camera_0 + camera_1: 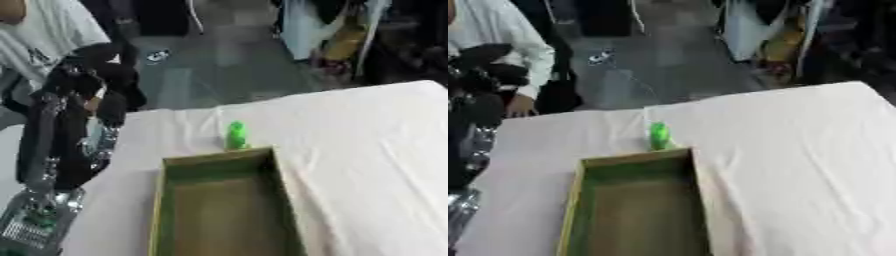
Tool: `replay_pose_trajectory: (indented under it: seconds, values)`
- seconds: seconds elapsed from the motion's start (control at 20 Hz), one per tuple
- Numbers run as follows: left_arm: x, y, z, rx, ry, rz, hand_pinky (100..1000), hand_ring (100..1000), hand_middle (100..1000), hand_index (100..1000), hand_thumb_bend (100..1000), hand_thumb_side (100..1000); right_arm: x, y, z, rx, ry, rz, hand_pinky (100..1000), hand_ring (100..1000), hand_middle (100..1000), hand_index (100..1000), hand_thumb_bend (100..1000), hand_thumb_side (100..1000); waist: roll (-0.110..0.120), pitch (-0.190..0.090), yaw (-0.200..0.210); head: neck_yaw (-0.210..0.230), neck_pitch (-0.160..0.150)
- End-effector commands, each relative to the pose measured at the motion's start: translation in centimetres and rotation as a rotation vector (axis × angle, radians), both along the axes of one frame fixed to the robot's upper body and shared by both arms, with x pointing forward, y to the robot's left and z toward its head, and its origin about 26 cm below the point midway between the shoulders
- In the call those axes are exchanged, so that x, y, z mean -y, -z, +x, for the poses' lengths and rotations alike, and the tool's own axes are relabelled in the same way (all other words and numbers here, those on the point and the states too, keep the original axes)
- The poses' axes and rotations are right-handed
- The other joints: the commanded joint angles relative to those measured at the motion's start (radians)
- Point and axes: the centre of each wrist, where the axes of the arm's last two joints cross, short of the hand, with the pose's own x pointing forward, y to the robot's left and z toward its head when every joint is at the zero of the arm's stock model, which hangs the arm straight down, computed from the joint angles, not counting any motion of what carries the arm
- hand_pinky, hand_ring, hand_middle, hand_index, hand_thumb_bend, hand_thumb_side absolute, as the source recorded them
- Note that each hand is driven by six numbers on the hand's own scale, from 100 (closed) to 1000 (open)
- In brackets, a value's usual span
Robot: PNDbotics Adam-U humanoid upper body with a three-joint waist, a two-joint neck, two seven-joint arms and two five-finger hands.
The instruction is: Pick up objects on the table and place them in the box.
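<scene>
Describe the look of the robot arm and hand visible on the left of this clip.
The left arm is mostly black, with silver metal sections along the forearm and a silver block showing green at the lower end. The left hand is black with bulky dark fingers. No right arm shows.

Indoor lab or demo floor, likely. White-clothed table (367, 150), grey hard floor (219, 65) beyond. Exact kind of room unclear.
</scene>
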Motion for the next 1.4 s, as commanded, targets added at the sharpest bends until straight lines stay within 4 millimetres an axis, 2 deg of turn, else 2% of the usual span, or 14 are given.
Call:
replay_pose_trajectory:
  seconds: [0.05, 0.25, 0.4, 0.6, 0.7, 0.95, 1.1, 1.2, 1.4]
  values:
    - [-0.4, -1.0, -0.3, 0.034, -0.006, 0.019, 656, 651, 788, 821, 330, 607, 0.2, -0.8, -0.3, 0.174, -0.133, 0.108, 341, 386, 401, 574, 318, 384, -0.004, -0.016, 0.0, 0.012, 0.001]
    - [-0.4, -1.0, -0.3, 0.035, -0.007, 0.017, 656, 651, 788, 821, 331, 606, 0.2, -0.8, -0.3, 0.172, -0.133, 0.108, 341, 386, 402, 574, 317, 384, -0.004, -0.017, 0.001, 0.018, 0.018]
    - [-0.4, -1.0, -0.3, 0.036, -0.006, 0.014, 657, 651, 788, 821, 333, 604, 0.1, -0.6, -0.3, 0.159, -0.137, 0.104, 337, 388, 407, 568, 300, 386, -0.003, -0.019, 0.012, 0.024, 0.072]
    - [-0.3, -1.1, -0.2, 0.036, -0.003, 0.01, 658, 652, 788, 821, 336, 601, 0.0, 0.2, -0.4, 0.051, -0.116, 0.008, 344, 457, 478, 619, 302, 453, -0.008, -0.027, 0.034, 0.021, 0.121]
    - [-0.3, -1.0, -0.3, 0.031, 0.0, 0.014, 658, 652, 788, 821, 337, 601, 0.5, -0.4, -0.5, 0.016, -0.081, -0.064, 343, 479, 490, 616, 312, 441, -0.014, -0.033, 0.039, 0.013, 0.138]
    - [-0.3, -1.0, -0.3, 0.027, 0.003, 0.014, 659, 653, 787, 821, 339, 599, 1.8, -3.6, -0.9, 0.007, 0.012, -0.225, 329, 506, 535, 660, 302, 498, -0.025, -0.043, 0.046, -0.01, 0.158]
    - [-0.3, -1.0, -0.3, 0.023, 0.006, 0.018, 658, 652, 787, 821, 338, 602, 1.8, -4.7, -1.1, -0.046, 0.057, -0.37, 335, 576, 637, 774, 296, 581, -0.028, -0.043, 0.05, -0.022, 0.166]
    - [-0.3, -1.0, -0.3, 0.023, 0.008, 0.02, 657, 652, 787, 821, 337, 603, 1.9, -5.3, -0.8, -0.099, 0.095, -0.484, 344, 601, 675, 808, 325, 568, -0.03, -0.041, 0.053, -0.025, 0.17]
    - [-0.2, -1.0, -0.2, 0.022, 0.01, 0.022, 657, 651, 787, 821, 334, 605, 2.7, -6.5, 0.6, -0.17, 0.15, -0.662, 391, 671, 752, 884, 333, 609, -0.031, -0.037, 0.057, -0.025, 0.172]
